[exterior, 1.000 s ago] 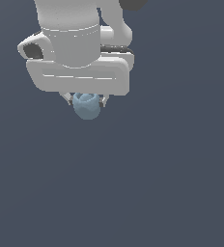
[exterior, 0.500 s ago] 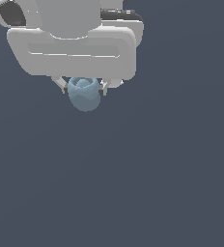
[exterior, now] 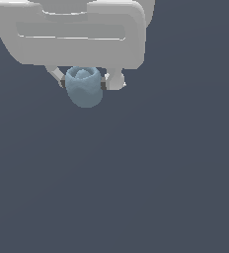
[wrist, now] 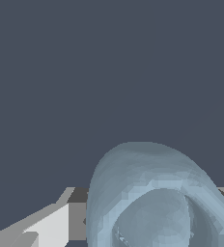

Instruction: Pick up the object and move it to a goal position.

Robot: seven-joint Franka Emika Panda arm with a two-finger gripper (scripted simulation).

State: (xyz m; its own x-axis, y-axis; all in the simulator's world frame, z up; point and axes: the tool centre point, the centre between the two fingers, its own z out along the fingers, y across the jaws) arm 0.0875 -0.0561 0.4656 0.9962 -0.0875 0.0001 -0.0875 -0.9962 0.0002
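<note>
Evenly and softly lit, with flat grey-blue ground [exterior: 161,173] and no cast shadow anywhere on it. No glare, no hot spots. Gently shaded on the white gripper [exterior: 84,83], paler on its upper faces, duller underneath toward 6 o'clock. Smooth gradient across the pale blue object [exterior: 83,87], lighter at 12 o'clock. Sharp overall, without lens distortion; coarse, blocky stepping along the object's [wrist: 152,202] ridges in the wrist view.

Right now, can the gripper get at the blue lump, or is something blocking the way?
Yes, it appears so. The gripper already has the blue lump between its fingers, one on each side and apparently pressing it. Nothing else shows around it, only the plain dark background.
</note>
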